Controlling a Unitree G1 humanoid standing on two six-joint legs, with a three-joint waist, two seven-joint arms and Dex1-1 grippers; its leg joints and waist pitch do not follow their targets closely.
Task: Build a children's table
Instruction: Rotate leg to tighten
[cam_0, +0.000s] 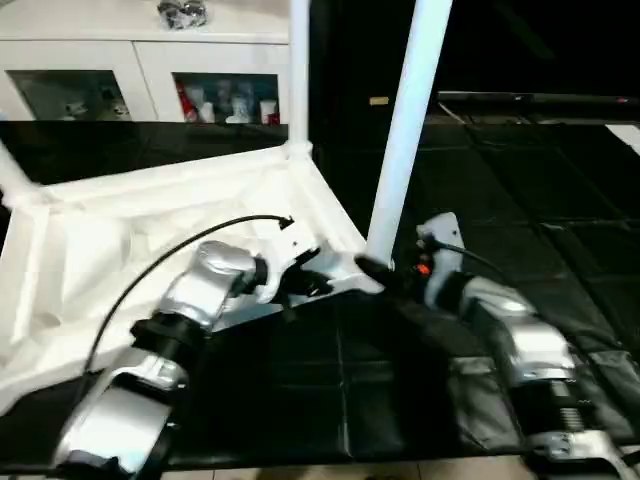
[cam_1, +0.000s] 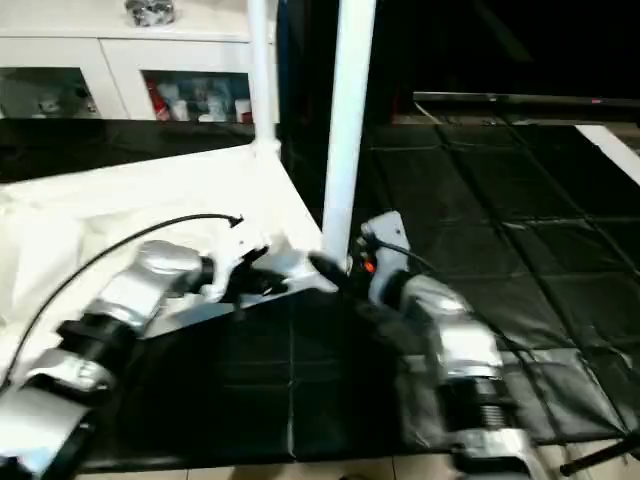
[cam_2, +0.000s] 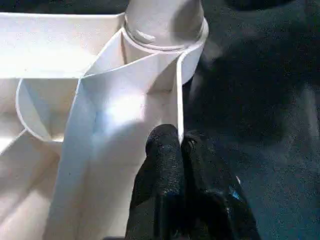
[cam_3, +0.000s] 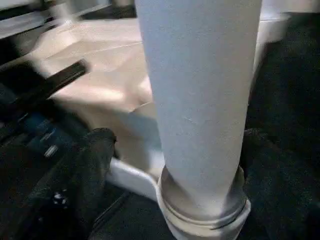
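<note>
a black-covered worktable carries the upturned children's table (cam_0: 150, 235), near-right leg (cam_0: 405, 130) socketed; left tool (cam_2: 182, 150) pinches its rim together, right tool (cam_3: 170, 145) stands apart around it; next, fit remaining legs.

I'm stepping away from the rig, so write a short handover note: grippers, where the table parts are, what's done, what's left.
Left gripper: jaws shut on the tabletop's side wall, near the corner.
Right gripper: jaws open around the near leg, not clamping.
Tabletop: upside down on the black mat.
Done: near leg stands in its corner socket; far leg upright in the next corner; a third shows at the left corner.
Left: check seating; fourth leg unconfirmed.
</note>
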